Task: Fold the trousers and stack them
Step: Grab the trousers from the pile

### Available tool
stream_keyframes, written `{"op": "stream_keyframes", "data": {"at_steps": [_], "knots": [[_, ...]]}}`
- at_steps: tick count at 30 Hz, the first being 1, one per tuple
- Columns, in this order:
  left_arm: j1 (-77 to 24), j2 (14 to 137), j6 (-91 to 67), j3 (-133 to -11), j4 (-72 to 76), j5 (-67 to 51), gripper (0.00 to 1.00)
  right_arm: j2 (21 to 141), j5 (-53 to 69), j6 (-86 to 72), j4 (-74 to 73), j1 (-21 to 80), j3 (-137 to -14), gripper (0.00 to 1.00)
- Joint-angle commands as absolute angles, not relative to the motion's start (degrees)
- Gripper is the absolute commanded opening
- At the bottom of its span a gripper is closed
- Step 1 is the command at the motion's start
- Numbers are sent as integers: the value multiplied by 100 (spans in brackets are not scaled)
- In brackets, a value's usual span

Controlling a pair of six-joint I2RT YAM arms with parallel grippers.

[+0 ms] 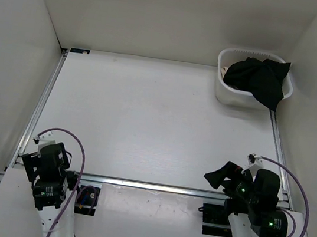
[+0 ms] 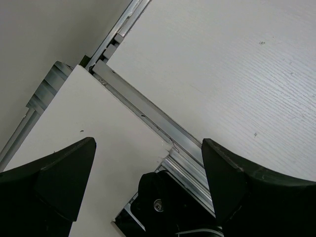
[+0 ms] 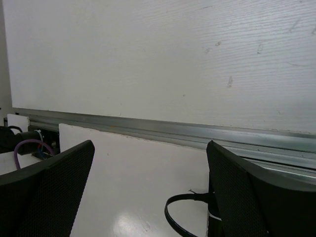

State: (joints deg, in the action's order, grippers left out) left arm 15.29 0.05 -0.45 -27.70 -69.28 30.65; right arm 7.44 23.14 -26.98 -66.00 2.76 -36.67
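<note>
The black trousers [image 1: 257, 78] lie bunched in a white basket [image 1: 224, 89] at the far right corner of the table, one part hanging over the basket's right rim. My left gripper [image 1: 38, 157] is open and empty at the near left edge, over its base; in the left wrist view [image 2: 148, 163] its jaws stand wide apart. My right gripper [image 1: 221, 177] is open and empty at the near right edge; in the right wrist view [image 3: 148, 168] its jaws stand wide apart. Both are far from the trousers.
White walls close in the table [image 1: 152, 117] on the left, back and right. A metal rail [image 1: 154, 186] runs along the near edge. Purple cables [image 1: 80, 160] loop by both arm bases. A black cable loop [image 3: 182, 217] lies by the right fingers.
</note>
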Motion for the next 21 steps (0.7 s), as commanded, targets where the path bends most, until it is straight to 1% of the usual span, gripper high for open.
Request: {"op": "stream_keyframes", "data": {"at_steps": [1,3,5,7,8,10,11,12,13,14,15,16,19,20,21], "knots": [[1573,-141,0,-2566,-7550,2927,100,1080,1706,-2226,-8490,316,-3909,99],[1573,-80,0,-2566,-7550,2788,100,1395,1591,-2057,-8490,316,-4173,99],[1573,78,0,-2697,-7550,2559,100,1694,1240,-1899,-8421,316,-4709,99],[1573,271,0,-3101,-7445,2181,100,1906,1021,-1846,-8132,316,-5104,99],[1573,533,0,-3451,-7096,1953,100,2168,759,-1846,-8025,316,-5515,99],[1573,912,0,-3917,-6804,1532,100,2477,563,-1784,-7622,316,-5948,99],[1573,1149,0,-4190,-6724,1233,100,2809,475,-1732,-7464,316,-6368,99],[1573,1665,0,-4479,-6576,900,100,2995,388,-1644,-7288,316,-6598,99],[1573,1940,0,-5048,-6513,200,100,3188,248,-1644,-6973,316,-6844,99],[1573,2212,0,-5332,-6460,-155,100,3625,29,-1583,-6813,316,-7386,99],[1573,2763,0,-5840,-6260,-759,100,3856,-452,-1582,-6638,316,-7653,99],[1573,3047,0,-6062,-6145,-1034,100,4337,-675,-1582,-6236,316,-7881,99],[1573,4076,0,-6573,-5907,-1878,100,5200,-1080,-1346,-5592,316,-8542,99],[1573,4278,0,-6766,-5837,-2255,100,5864,-1246,-1258,-5216,316,-8656,99],[1573,4611,0,-6768,-5836,-2372,100,6245,-1300,-1083,-5073,316,-8979,99]]}}
